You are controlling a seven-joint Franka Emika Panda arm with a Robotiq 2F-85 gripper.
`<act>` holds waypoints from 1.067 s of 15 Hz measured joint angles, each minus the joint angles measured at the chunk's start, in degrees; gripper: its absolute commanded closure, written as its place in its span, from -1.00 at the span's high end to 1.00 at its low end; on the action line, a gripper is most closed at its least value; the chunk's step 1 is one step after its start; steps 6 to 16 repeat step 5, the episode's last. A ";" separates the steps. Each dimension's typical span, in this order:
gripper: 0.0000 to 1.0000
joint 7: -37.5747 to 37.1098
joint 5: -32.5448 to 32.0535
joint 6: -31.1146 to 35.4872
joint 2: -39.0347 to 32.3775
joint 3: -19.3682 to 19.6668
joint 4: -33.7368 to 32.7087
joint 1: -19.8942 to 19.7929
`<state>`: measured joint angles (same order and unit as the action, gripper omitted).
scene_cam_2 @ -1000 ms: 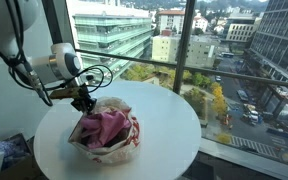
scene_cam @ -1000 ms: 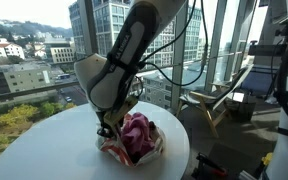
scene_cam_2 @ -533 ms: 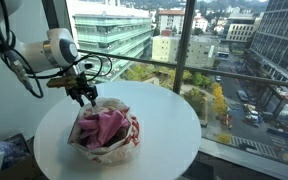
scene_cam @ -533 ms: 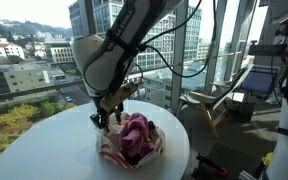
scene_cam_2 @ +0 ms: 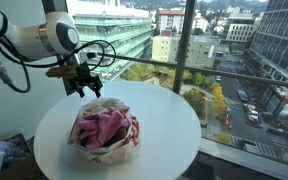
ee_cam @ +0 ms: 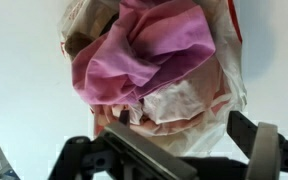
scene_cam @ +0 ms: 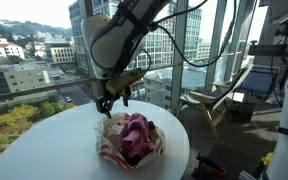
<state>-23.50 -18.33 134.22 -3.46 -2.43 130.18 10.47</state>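
A crumpled white and red plastic bag (scene_cam: 112, 152) (scene_cam_2: 129, 138) (ee_cam: 209, 95) lies on the round white table (scene_cam: 39, 150) (scene_cam_2: 169, 125). A pink cloth (scene_cam: 134, 135) (scene_cam_2: 104, 125) (ee_cam: 144, 55) is stuffed in its mouth. My gripper (scene_cam: 112, 100) (scene_cam_2: 87, 88) (ee_cam: 180, 128) hangs a short way above the bag's edge, pointing down. Its fingers stand wide apart, open, with nothing between them. In the wrist view the bag and cloth lie below the jaws, and one dark finger (ee_cam: 246, 130) shows to the right.
The table stands beside tall windows with city buildings outside. Chairs and a small table (scene_cam: 229, 100) stand behind on the floor. A dark object (scene_cam_2: 9, 150) sits near the table's edge.
The gripper was low at the bag with its fingers nearly shut. It has since opened wide and lifted up and away from the bag, which stays on the table.
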 measured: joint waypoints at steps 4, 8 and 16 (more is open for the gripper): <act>1.00 -0.47 0.00 0.00 2.06 0.00 2.47 -1.55; 1.00 -0.55 0.00 0.00 2.35 -0.01 2.92 -1.80; 1.00 -0.55 0.00 0.00 2.35 -0.01 2.92 -1.80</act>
